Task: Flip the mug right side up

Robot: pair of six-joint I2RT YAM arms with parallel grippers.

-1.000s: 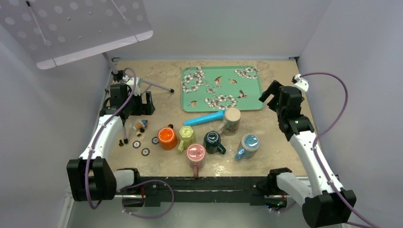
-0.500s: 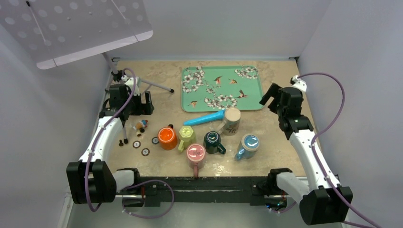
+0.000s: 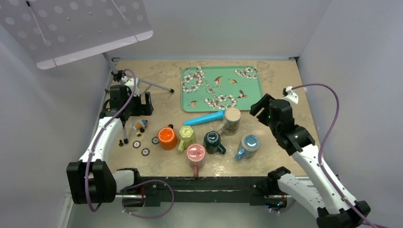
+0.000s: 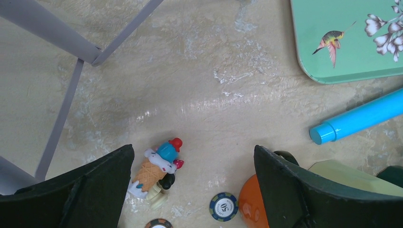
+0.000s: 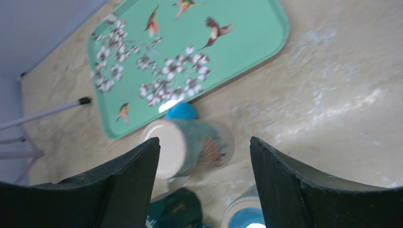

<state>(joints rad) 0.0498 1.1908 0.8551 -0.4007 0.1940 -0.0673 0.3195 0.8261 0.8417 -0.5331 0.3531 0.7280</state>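
Hovering with jaws spread, the right gripper (image 3: 258, 103) faces the bottom-up floral mug (image 3: 232, 120); left gripper (image 4: 193, 151) likewise spread.

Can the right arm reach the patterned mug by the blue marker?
Probably yes. The right gripper hangs open close to the patterned mug, with nothing between them. The blue marker and the dark green mug crowd the mug's other sides, so the fingers have little room there.

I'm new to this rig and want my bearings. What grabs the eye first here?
The mint-green tray with birds and blossoms lies at the far middle of the table. Just nearer, six colourful mugs crowd together beside a blue marker. The right tool hangs open near the patterned mug.
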